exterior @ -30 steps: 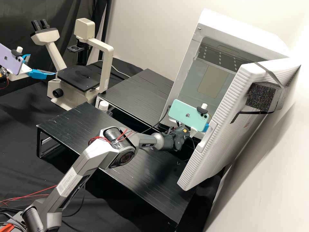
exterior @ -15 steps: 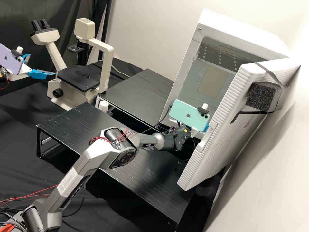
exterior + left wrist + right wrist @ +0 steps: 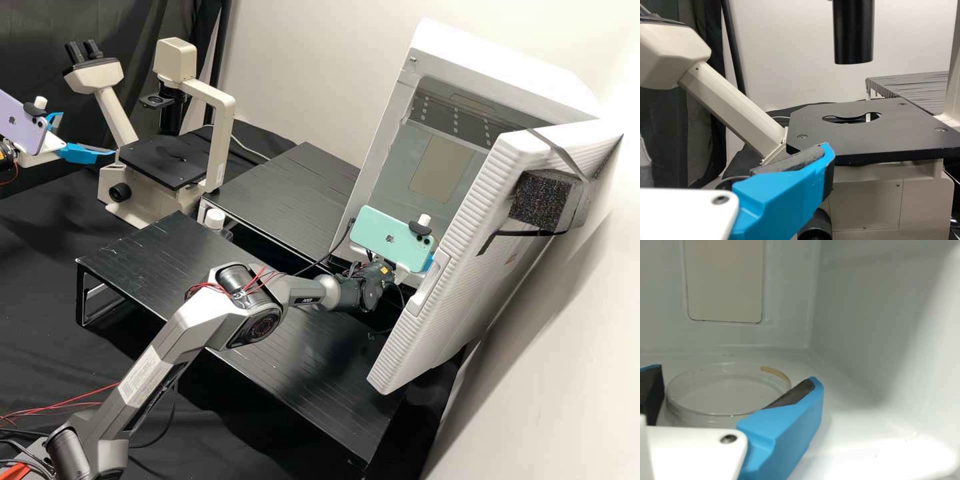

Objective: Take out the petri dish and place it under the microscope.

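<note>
Inside the open white cabinet (image 3: pixel 493 73) at the high view's two o'clock, the transparent round petri dish (image 3: pixel 722 395) lies between the right end effector's (image 3: pixel 425 265) spread fingers (contact: can't tell), white floor separating its rim from the walls. At ten o'clock, the left end effector (image 3: pixel 87 133), spread too, nears the cream microscope's (image 3: pixel 221 133) black stage edge (image 3: pixel 143 175).

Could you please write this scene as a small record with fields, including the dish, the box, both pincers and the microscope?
petri dish: inside the white box, lying flat
box door: open
right pincer: open, at the dish; contact unclear
left pincer: open, near the microscope stage
microscope: upright
progress: dish not yet under the microscope
</note>
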